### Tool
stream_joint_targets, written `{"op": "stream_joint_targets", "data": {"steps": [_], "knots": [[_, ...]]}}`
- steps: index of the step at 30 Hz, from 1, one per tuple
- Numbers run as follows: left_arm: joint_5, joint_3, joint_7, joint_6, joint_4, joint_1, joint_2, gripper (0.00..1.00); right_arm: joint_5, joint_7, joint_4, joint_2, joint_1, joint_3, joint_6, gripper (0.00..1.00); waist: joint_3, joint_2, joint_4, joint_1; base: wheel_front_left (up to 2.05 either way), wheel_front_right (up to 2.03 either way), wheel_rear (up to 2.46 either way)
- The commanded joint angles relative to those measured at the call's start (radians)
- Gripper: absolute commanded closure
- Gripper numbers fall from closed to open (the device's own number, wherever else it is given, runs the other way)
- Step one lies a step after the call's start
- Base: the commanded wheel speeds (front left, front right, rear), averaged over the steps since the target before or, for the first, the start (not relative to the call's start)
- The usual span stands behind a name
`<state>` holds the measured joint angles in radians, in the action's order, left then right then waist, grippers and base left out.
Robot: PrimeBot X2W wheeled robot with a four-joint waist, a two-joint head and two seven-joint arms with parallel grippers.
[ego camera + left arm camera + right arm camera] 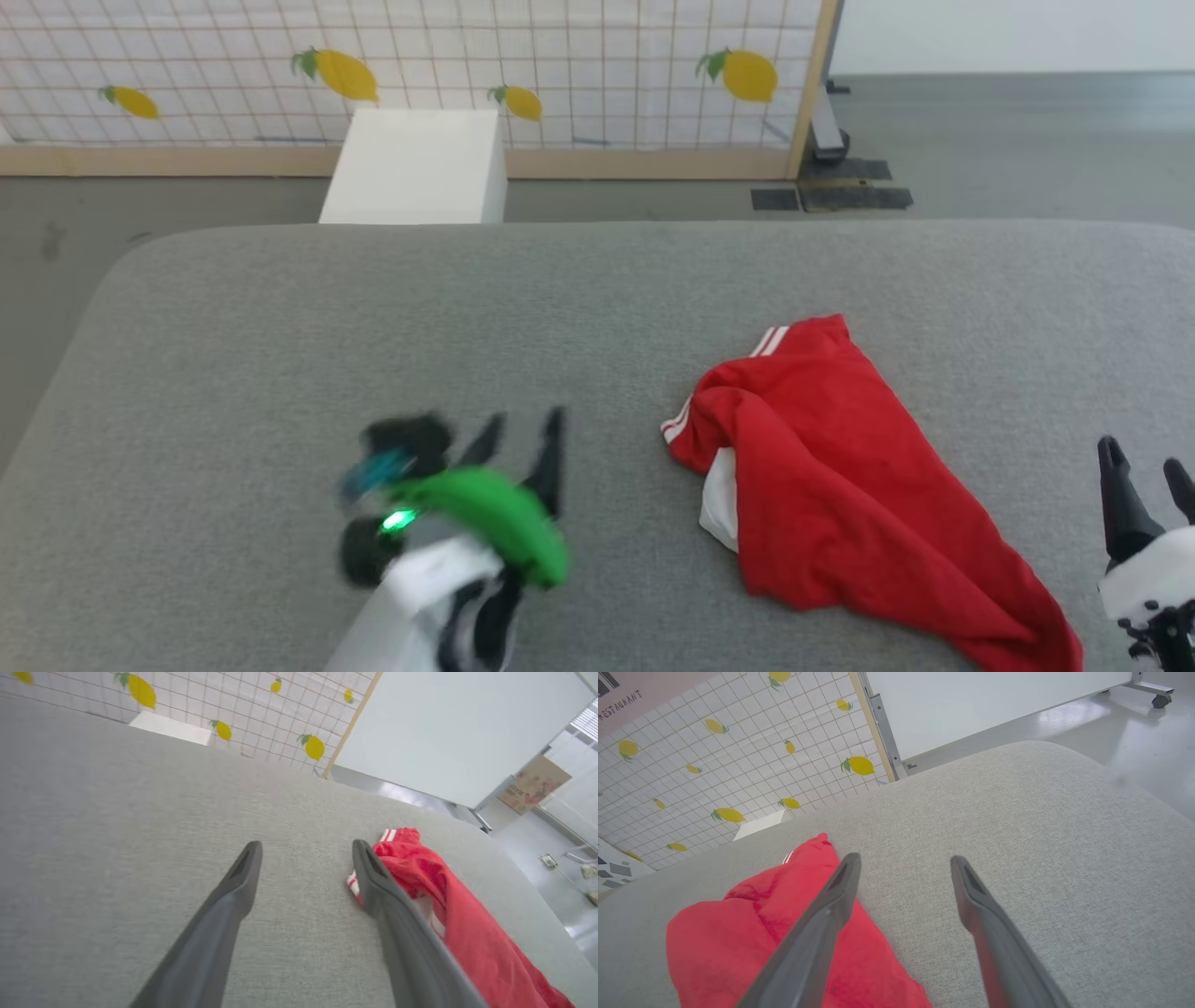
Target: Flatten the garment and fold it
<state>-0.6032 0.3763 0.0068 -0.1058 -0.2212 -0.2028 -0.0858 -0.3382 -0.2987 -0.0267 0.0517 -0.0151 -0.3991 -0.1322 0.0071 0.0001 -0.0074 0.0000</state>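
The garment [840, 467] is a red shirt with white striped trim, lying crumpled in a long heap on the grey padded table [280, 327], right of centre. A white patch shows at its left edge. My left gripper [523, 439] hovers left of the garment, blurred, open and empty. The left wrist view shows its fingers spread [306, 851] over bare table, with the garment [467, 924] just right of the right finger. My right gripper [1144, 467] stands open near the right edge, clear of the cloth. Its wrist view has the garment [738, 933] to the left of the spread fingers [906, 863].
Beyond the table's far edge stands a white box [415, 168] in front of a gridded lemon-print wall panel [560, 56]. Grey floor [1027, 140] lies past the table at the right. A white board on a wheeled stand [971, 709] is behind the table.
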Motion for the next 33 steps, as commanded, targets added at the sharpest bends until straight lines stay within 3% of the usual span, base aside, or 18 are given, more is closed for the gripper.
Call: {"op": "stream_joint_targets", "data": {"steps": [1, 6, 10, 17, 22, 23, 24, 28, 33], "knots": [[-0.028, 0.03, 0.065, 0.003, -0.02, -0.054, 0.016, 0.0, 0.012, -0.002, -0.009, -0.001, 0.019, 0.004, 0.002, 0.0, 0.022, -0.0001, -0.024, 0.0, 0.0, 0.0, 0.0], [-0.054, 0.191, 0.336, -0.011, -0.125, -0.22, 0.033, 0.0, 0.012, 0.004, 0.0, -0.001, 0.047, 0.009, 0.002, 0.0, 0.074, -0.0001, -0.078, 0.0, 0.0, 0.0, 0.0], [-0.013, 0.313, 0.471, -0.017, -0.236, -0.328, 0.035, 0.0, 0.007, 0.016, 0.021, -0.001, 0.061, 0.018, 0.002, 0.0, 0.116, -0.0001, -0.125, 0.0, 0.0, 0.0, 0.0], [-0.038, 0.438, 0.534, -0.051, -0.341, -0.409, 0.035, 0.0, 0.013, 0.045, 0.06, -0.001, 0.074, 0.007, 0.002, 0.0, 0.166, -0.0001, -0.181, 0.0, 0.0, 0.0, 0.0], [-0.073, 0.498, 0.534, -0.049, -0.376, -0.415, 0.035, 0.0, 0.008, 0.062, 0.077, -0.001, 0.078, 0.004, 0.002, 0.0, 0.178, -0.0001, -0.189, 0.0, 0.0, 0.0, 0.0], [-0.084, 0.505, 0.522, -0.049, -0.378, -0.415, 0.035, 0.75, 0.007, 0.066, 0.081, -0.001, 0.08, 0.004, 0.002, 0.0, 0.18, -0.0001, -0.188, 0.0, 0.0, 0.0, 0.0], [-0.092, 0.51, 0.511, -0.049, -0.38, -0.415, 0.035, 1.0, 0.007, 0.068, 0.085, -0.001, 0.082, 0.005, 0.002, 0.0, 0.18, -0.0001, -0.185, 0.0, 0.0, 0.0, 0.0], [-0.151, 0.516, 0.467, -0.043, -0.377, -0.415, 0.035, 1.0, 0.005, 0.073, 0.096, -0.001, 0.084, 0.013, 0.002, 0.0, 0.172, -0.0001, -0.162, 0.0, 0.0, 0.0, 0.0], [-0.245, 0.417, 0.328, -0.075, -0.296, -0.422, 0.035, 1.0, 0.019, 0.077, 0.102, -0.001, 0.077, 0.019, 0.002, 0.0, 0.143, -0.0001, -0.107, 0.0, 0.0, 0.0, 0.0]]}}
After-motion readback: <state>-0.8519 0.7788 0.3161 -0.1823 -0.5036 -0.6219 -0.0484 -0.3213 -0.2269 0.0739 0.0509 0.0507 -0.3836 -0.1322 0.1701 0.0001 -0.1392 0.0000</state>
